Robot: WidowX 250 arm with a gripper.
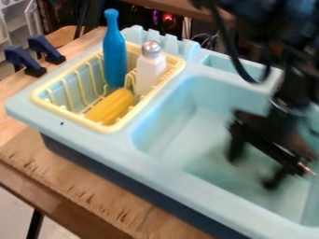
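Hand (254, 167) released, its two fingers apart, hanging over the large basin (202, 116) of the pale blue sink (165, 163). Nearest small items stand in view-left of the hand, beyond the basin wall, in a yellow wire-style basket (70, 118). Yellow elongated item (111, 107): lies low in the basket, long axis slanting from the near-left end up toward the far right in view; which end is its front, cannot tell. White bottle (149, 70) with a shiny round cap: between the yellow item and the hand side of the basket, roughly upright, cap up. Blue bottle (114, 56): upright, narrow neck up, farther from the hand than the white one. Basket rim and ribs enclose all three; the sink's raised divider lies between basket and hand. Basin walls surround the hand's working space, with open floor toward view-left of the fingers. Beyond the basket, farther from the hand: two dark blue clamps (45, 49) at the edge of the wooden table (68, 182).
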